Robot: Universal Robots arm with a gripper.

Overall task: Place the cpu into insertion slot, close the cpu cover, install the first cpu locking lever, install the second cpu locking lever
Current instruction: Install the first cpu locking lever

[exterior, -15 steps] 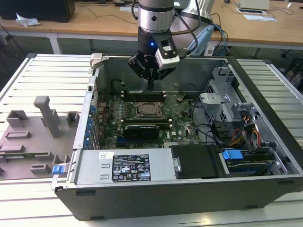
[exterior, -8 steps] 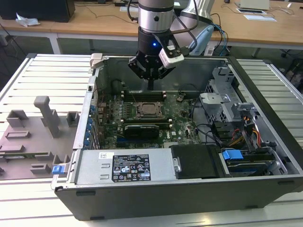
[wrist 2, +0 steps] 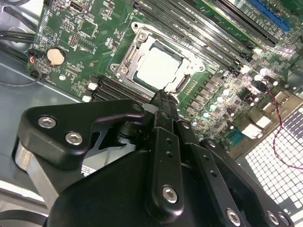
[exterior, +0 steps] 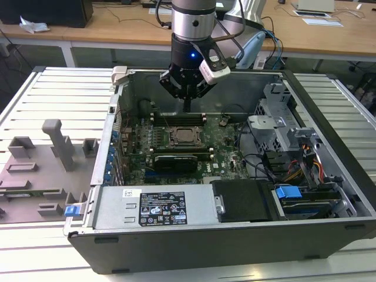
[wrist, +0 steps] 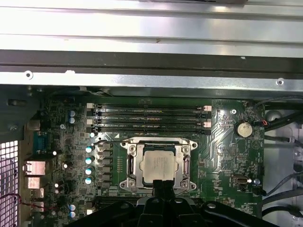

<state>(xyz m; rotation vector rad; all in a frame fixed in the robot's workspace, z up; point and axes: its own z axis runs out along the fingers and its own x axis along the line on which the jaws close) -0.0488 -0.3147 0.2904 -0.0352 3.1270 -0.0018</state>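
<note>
Exterior view, from its left to its right: a grey parts rack point(exterior: 41, 170) lies outside the open computer case point(exterior: 235, 238). Inside the case the green main board point(exterior: 226, 155) carries the socket point(exterior: 170, 144), and a drive cage point(exterior: 282, 132) stands furthest over. The chip point(exterior: 184, 137) lies flat in the socket. The pincer point(exterior: 187, 107) hangs above the board with its fingers pressed together and nothing between them. From its tip the chip lies at six o'clock in this view, near but apart. How high the tip stands over the board is hard to judge from here.

In the first wrist view the cover plate point(wrist: 134, 163) is folded down around the chip, whose pale top shows through the window. The closed tip overlaps one edge of the socket's rim and hides it. A thin wire lever point(wrist: 109, 141) runs along another side of the socket. I cannot tell whether it is hooked down. A second lever is too hard to pick out among the metal edges.
</note>
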